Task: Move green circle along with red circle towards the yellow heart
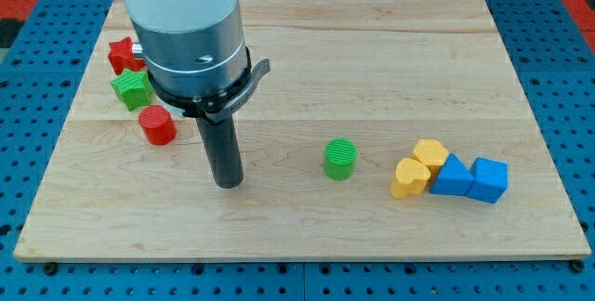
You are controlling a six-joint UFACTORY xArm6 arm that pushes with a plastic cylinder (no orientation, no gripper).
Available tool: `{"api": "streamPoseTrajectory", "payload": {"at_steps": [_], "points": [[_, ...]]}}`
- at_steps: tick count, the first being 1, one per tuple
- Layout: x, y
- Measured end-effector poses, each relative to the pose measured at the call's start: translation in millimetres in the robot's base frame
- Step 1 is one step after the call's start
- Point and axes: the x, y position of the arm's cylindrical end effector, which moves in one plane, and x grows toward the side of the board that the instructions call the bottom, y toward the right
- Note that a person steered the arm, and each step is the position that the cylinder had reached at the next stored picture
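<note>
**Green circle mid-surface, red circle far left**

Green circle (340, 159) alone near the middle, well left of yellow heart (409, 177). Red circle (157, 125) far toward the view's left, below green star (132, 87) and red star (122, 55). My tip (228, 183) between both circles, touching neither. No fingers: plain rod. Beside the heart: yellow hexagon (431, 155), blue triangle (453, 176), blue cube (489, 179), on wooden surface (372, 50).

- Bare board lies between my tip (228, 182) and the green circle (340, 159) — nothing stands in that lane.
- Yellow hexagon (431, 153) and blue blocks (471, 178) crowd the yellow heart (409, 177) on the view's right.
</note>
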Motion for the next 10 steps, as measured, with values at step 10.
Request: {"api": "streamPoseTrajectory", "payload": {"at_steps": [10], "points": [[-82,31]]}}
